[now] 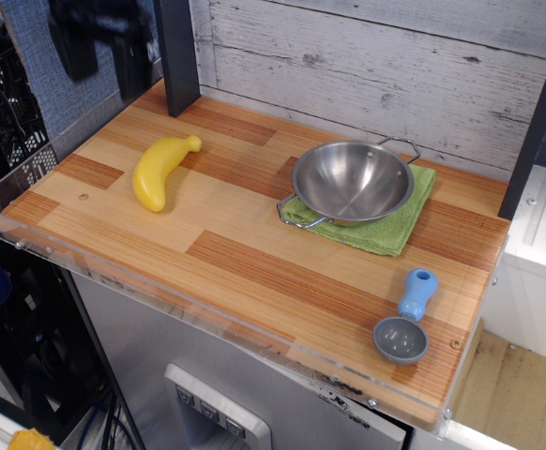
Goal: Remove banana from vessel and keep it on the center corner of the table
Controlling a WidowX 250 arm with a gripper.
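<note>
Gripper: the gripper (104, 42), a dark blurred shape at the top left, hangs high above the table; two fingers seem spread apart with nothing between them, so it reads as released, though the blur leaves that a judgement.

Banana: the banana (160, 172) lies flat on the bare wood near the left end of the table, well apart from the bowl, stem end pointing toward the back wall. It is smooth, plump, bright yellow and gently curved, with a slight plastic sheen.

Table: the table (254, 272) is a rectangular top of light and reddish-brown striped planks, with a clear acrylic rim along the front and left edges.

Vessel: the vessel (352, 181) is a shiny round steel bowl, empty, with thin wire loop handles. It rests on a folded green cloth (400, 228) of soft weave.

Scoop: a small grey scoop with a blue handle (406, 322) lies near the front right, untouched by the task.

Step in hand: the banana appears placed, so the task looks near its end. A clean finish would mean lifting straight up and clear, well above the banana, so that nothing nudges its rounded body and sets it rolling.
</note>
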